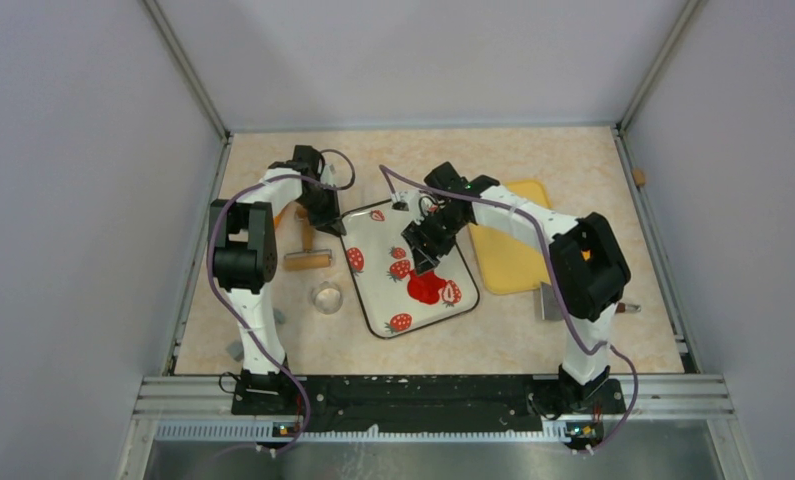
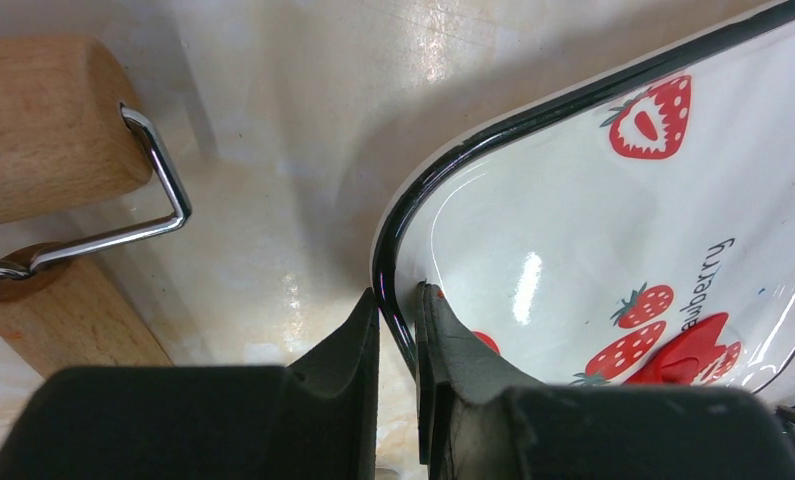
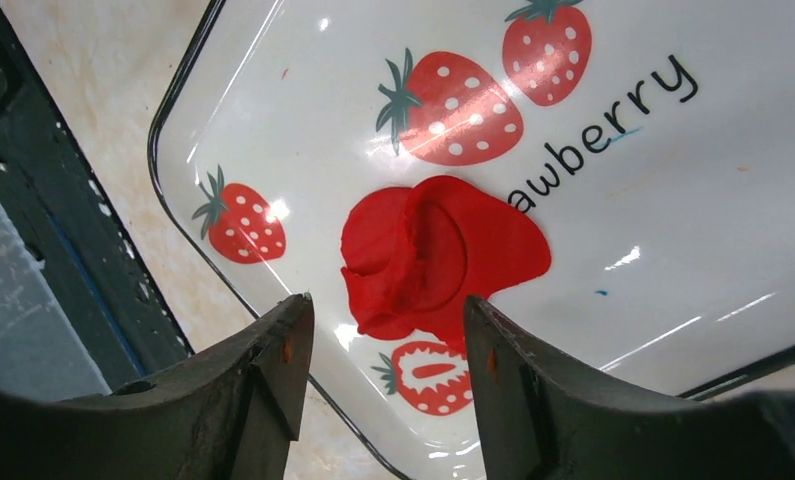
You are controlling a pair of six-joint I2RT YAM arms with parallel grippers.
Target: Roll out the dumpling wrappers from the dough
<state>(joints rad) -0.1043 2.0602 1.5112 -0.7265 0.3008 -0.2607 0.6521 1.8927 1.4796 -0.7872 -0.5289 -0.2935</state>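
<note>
1. The right end effector (image 3: 385,325) is seen spread, with nothing held between its fingers, poised above the dough (image 3: 443,255).
2. The dough, a flattened red blob with a round outline pressed into it, is laid on the tray (image 3: 173,180), which is printed with strawberries. In the top view it is found toward 5 o'clock from the tray's middle.
3. The left end effector (image 2: 398,300) is pinched on the tray's black rim, at the tray's 11 o'clock corner.
4. On the counter (image 1: 573,170), a wooden rolling pin (image 2: 43,120) is laid at the tray's 9 o'clock, a clear round cup (image 1: 326,297) at 8 o'clock, and a yellow board (image 1: 513,265) at 3 o'clock.
</note>
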